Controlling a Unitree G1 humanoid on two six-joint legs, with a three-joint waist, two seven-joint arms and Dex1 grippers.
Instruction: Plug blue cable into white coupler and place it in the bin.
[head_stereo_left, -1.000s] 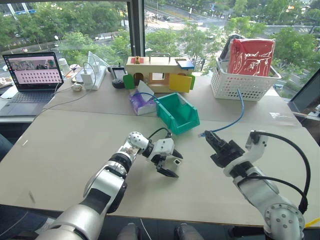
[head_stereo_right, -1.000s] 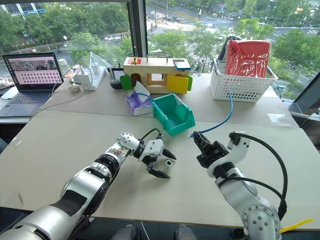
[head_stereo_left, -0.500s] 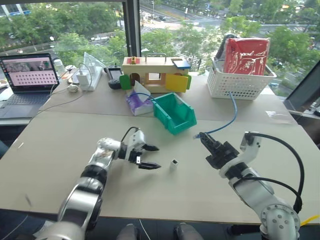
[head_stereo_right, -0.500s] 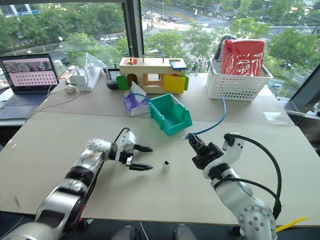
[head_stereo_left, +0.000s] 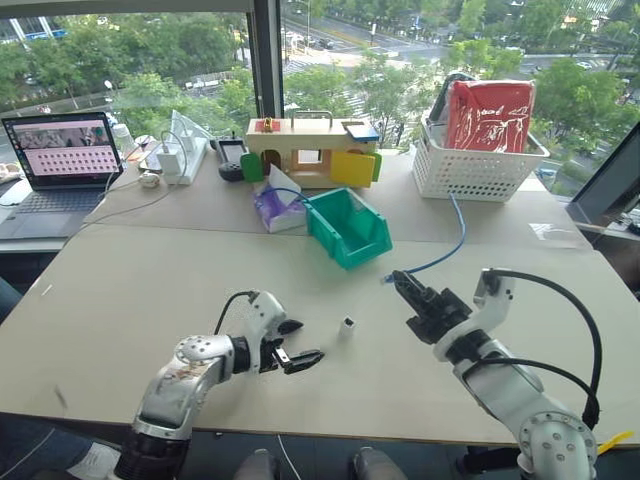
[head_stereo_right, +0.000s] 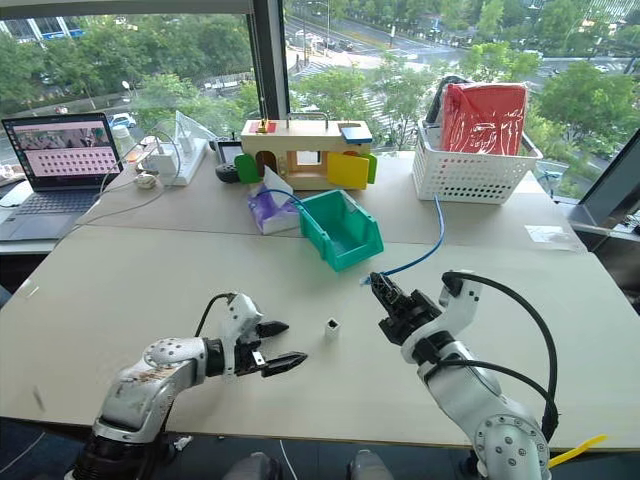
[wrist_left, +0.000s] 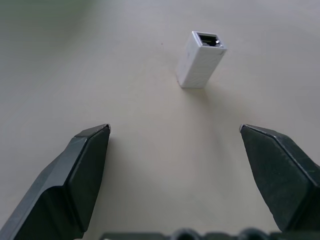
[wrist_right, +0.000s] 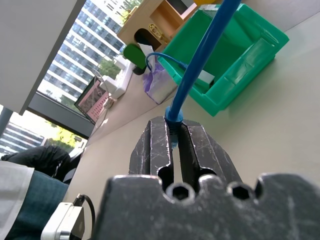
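Table layout, coupler central

The white coupler (head_stereo_left: 346, 325) stands on the table (head_stereo_left: 130, 290), between left gripper (head_stereo_left: 298, 343) and right gripper (head_stereo_left: 403, 285); the bin (head_stereo_left: 350, 226) sits behind, basket (head_stereo_left: 480, 165) far right.

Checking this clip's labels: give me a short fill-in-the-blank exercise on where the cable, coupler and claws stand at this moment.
1. The right claw is shut on the ____ cable.
2. The white coupler stands on the table with its socket facing ____.
3. The left claw is ____ and holds nothing.
4. The bin behind the coupler is coloured ____.

Missing words: blue; up; open; green
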